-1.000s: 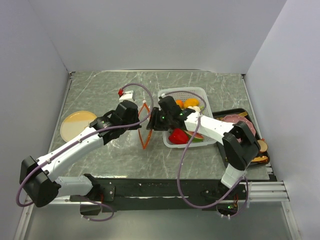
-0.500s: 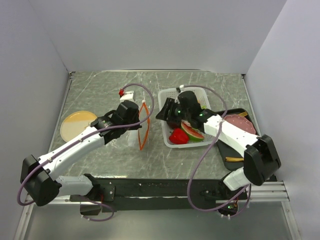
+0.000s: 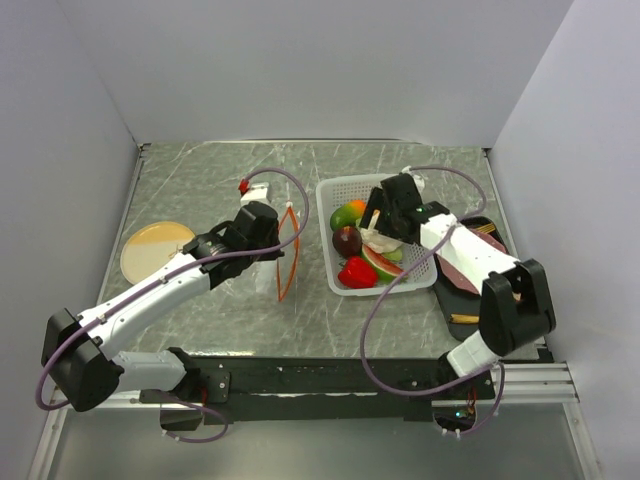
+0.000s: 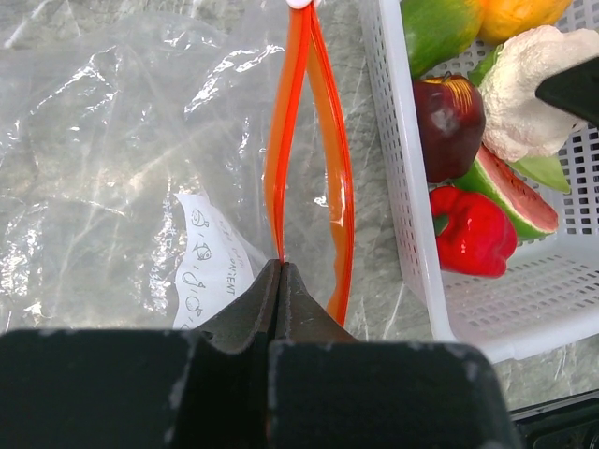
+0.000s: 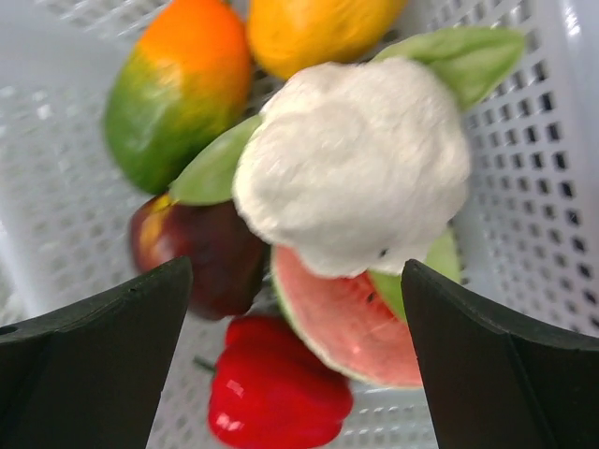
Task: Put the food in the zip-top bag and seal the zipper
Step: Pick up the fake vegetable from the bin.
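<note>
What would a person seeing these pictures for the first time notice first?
The white basket right of centre stands out, full of bright toy food; the open right pincer hangs over its white cauliflower. Left of the basket, the left pincer is shut on the orange-red zipper of the clear bag, whose mouth gapes.

Left end effector (image 4: 281, 268) clamped (right one (image 5: 296, 281) spread)
</note>
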Controlling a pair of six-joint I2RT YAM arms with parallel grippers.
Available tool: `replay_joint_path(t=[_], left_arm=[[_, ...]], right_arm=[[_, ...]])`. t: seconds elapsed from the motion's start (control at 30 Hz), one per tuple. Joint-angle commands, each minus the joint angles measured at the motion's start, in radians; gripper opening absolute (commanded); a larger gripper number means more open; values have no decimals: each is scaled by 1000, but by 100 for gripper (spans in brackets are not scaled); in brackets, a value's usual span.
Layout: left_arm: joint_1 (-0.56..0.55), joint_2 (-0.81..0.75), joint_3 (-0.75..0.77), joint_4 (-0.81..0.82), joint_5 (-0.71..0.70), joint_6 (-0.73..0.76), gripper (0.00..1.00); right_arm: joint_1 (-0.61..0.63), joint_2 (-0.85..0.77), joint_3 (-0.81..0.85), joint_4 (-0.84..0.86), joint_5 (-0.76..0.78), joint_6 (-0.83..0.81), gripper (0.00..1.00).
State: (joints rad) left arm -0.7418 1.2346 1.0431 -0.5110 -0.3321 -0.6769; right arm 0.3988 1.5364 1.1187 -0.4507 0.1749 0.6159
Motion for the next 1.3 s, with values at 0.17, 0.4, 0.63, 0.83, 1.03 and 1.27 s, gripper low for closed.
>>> replay_joint_path(t=[0.17, 0.4, 0.63, 0.83, 1.03, 1.27], left_arm=[[2, -27, 0, 31, 11, -6, 1], [1, -24, 12, 20, 5, -4, 1], [1, -23, 17, 20, 4, -7, 1], [1, -14, 28, 17, 5, -3, 1], [1, -11, 25, 14, 1, -4, 1], [1, -14, 21, 17, -1, -7, 1]], right_arm=[[-28, 140, 148, -76, 124, -8, 100], [-31, 191, 128, -51, 74, 16, 100], [-34, 209, 107, -36, 8, 10, 84], [-35, 197, 75, -19, -11, 8, 47], [-34, 131, 44, 7, -25, -4, 10], [-34, 22, 37, -17, 20, -25, 0]])
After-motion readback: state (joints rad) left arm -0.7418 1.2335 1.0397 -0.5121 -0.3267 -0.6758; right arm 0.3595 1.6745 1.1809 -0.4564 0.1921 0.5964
